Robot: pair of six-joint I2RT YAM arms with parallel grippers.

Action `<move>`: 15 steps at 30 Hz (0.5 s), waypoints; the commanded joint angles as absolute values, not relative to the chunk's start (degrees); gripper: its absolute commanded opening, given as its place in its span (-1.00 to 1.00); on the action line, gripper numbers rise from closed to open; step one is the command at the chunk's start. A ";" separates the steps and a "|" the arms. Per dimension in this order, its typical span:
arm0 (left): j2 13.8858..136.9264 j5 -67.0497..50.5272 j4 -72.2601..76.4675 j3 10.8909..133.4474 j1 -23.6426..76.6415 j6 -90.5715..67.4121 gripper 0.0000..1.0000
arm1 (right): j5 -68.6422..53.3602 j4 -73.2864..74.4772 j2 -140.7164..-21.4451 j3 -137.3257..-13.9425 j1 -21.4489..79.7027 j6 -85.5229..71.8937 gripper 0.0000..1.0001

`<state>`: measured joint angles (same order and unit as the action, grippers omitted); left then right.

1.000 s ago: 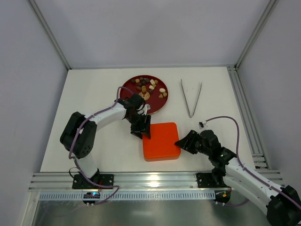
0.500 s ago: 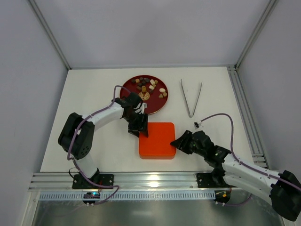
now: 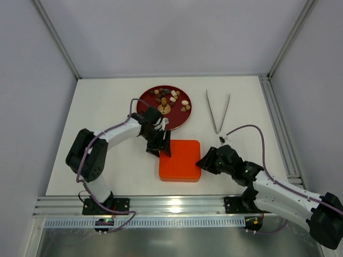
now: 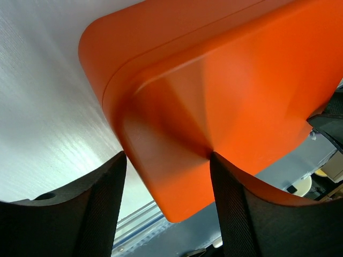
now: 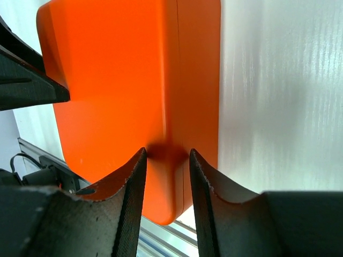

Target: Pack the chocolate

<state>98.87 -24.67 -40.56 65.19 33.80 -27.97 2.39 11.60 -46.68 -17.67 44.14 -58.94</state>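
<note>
The orange box point(image 3: 180, 160) hides its inside. The right gripper point(image 5: 167, 155) pinches its edge. The left gripper point(image 4: 167, 158) straddles a corner, possibly loose; I cannot tell. White surface point(image 3: 107, 96), pale walls point(image 3: 161, 32).

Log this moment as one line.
orange box: closed | left end effector: astride its corner | right end effector: astride its edge | chocolates: on red plate

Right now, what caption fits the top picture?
Left arm and right arm flank the orange box; chocolates sit on the red plate.
</note>
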 commanded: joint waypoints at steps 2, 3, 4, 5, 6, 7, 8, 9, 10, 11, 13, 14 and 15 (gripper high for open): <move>99.15 -17.58 -40.78 63.10 34.02 -24.87 0.28 | 2.20 23.56 -49.13 -19.16 43.16 -53.45 -0.19; 98.88 -18.01 -40.96 63.80 33.84 -24.53 0.29 | 1.68 23.64 -49.30 -20.38 42.81 -53.00 -0.18; 98.62 -18.28 -41.04 64.16 33.49 -24.35 0.29 | 1.41 23.82 -49.48 -20.91 42.11 -52.48 -0.16; 98.00 -18.46 -41.57 64.60 32.96 -24.26 0.30 | 1.15 23.91 -49.57 -21.53 41.84 -51.60 -0.13; 97.56 -18.81 -41.75 65.47 32.70 -24.08 0.31 | 0.88 24.08 -49.83 -22.75 41.49 -51.24 -0.10; 97.12 -18.81 -42.01 65.74 32.43 -23.73 0.32 | 0.70 24.52 -49.83 -23.46 41.22 -50.63 -0.09; 96.60 -18.90 -42.53 66.26 32.08 -23.47 0.33 | 0.70 24.87 -49.92 -24.08 40.44 -49.67 -0.07; 95.72 -18.81 -42.89 66.53 31.30 -23.21 0.34 | 0.70 25.22 -50.01 -25.47 39.99 -49.22 -0.04; 95.19 -18.63 -43.15 67.14 30.85 -22.68 0.35 | 0.01 25.75 -50.27 -26.18 39.21 -48.52 -0.01; 94.66 -18.81 -43.50 67.41 30.24 -22.41 0.36 | -1.65 25.93 -50.36 -26.89 37.63 -47.91 -0.01; 93.17 -19.25 -44.12 68.55 29.10 -22.15 0.37 | -3.15 26.45 -50.36 -29.17 35.87 -46.06 0.01; 92.47 -19.07 -44.90 69.08 28.83 -21.89 0.38 | -3.43 26.63 -50.36 -30.92 34.73 -45.53 0.02; 91.85 -18.90 -45.35 69.69 28.83 -21.80 0.37 | -3.60 26.80 -50.27 -31.89 34.28 -45.01 0.05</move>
<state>95.94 -20.73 -43.22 66.13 29.71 -23.97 -1.80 24.40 -50.41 -26.89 36.05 -49.15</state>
